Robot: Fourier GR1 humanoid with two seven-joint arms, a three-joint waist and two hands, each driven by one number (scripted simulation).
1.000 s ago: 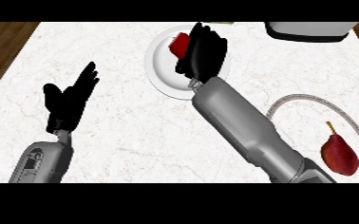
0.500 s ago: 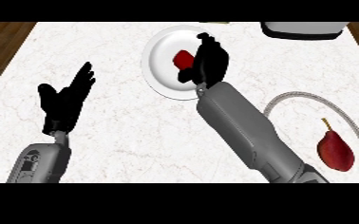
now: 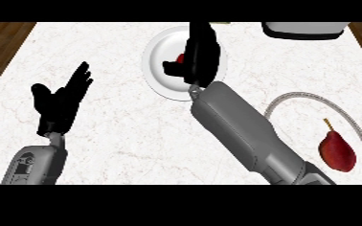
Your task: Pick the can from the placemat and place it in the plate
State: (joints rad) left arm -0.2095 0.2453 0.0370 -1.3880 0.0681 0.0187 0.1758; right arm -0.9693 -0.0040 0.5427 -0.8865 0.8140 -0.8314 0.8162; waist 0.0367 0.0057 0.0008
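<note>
Most of can (image 3: 180, 58) behind right robot hand (image 3: 198, 57), over plate (image 3: 158, 62)

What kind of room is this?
Probably a kitchen: a white marble-looking counter, a white plate on it, and a red pear lying on a placemat at the right.

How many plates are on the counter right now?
1. The white plate sits at the counter's far middle, partly covered by the right hand, with a bit of the red can showing beside it. More could lie outside the view.
</note>
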